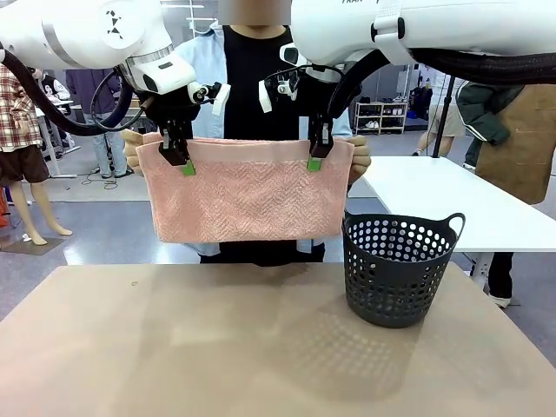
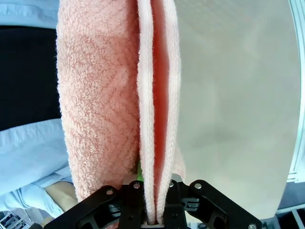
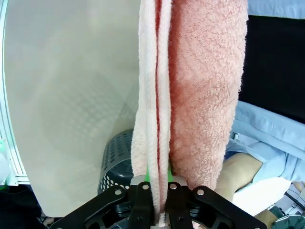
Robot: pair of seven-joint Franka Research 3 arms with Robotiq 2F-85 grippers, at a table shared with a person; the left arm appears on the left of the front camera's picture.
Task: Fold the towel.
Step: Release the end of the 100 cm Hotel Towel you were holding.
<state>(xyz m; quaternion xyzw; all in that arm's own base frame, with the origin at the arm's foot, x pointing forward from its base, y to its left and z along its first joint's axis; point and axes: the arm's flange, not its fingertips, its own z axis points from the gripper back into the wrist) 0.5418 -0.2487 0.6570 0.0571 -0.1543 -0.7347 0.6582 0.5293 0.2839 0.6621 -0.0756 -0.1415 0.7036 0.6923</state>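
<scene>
Front view, L to R: a person's hand grips the towel's top-left corner, behind and just outside the left gripper. That gripper comes down from the white arm at upper left, jaws pressed together on the towel's top edge, w/ a green pad showing at the pinch.

The towel, salmon-pink w/ a zigzag weave, hangs as a wide band in mid-air in front of the person, top edge about level. Its bottom edge is clear of the tan table.

The right gripper pinches the top edge near the right corner, jaws likewise tight on the cloth. The person's other hand holds the corner just beyond it.

Lower right, a dark perforated basket w/ loop handles stands upright on the table. The towel's lower-right corner is near its rim, and contact can't be judged.

Left wrist view: the left gripper clamps two towel edge layers, a slim gap between them farther out. A thicker fold of cloth lies alongside, and the table is beyond.

Right wrist view: the right gripper nips two layers of towel edge, w/ bulkier cloth beside them. The basket is below on the table, and a person's hand is by the cloth.
</scene>
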